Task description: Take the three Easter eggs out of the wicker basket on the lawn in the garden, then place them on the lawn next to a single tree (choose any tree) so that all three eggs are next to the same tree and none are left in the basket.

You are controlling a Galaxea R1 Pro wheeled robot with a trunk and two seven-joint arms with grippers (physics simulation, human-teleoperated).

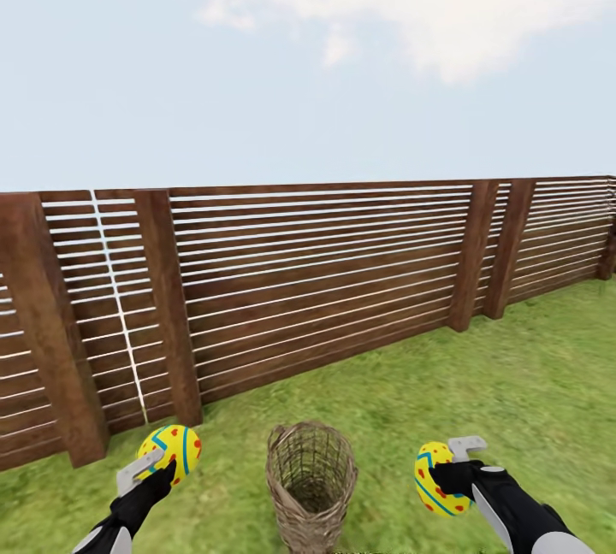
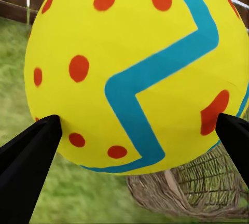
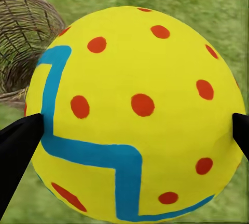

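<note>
With our left gripper [image 1: 162, 467] clamped on one egg [image 1: 174, 450] at lower left, the wicker basket [image 1: 310, 484] stands bottom centre and our right gripper [image 1: 436, 479] grips another egg [image 1: 438, 479] at lower right; next, we judge, carry both to a tree.

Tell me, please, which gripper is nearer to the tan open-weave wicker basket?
Roughly level. The left gripper, holding one yellow Easter egg, and the right gripper, holding another, flank the tan open-weave wicker basket.
</note>
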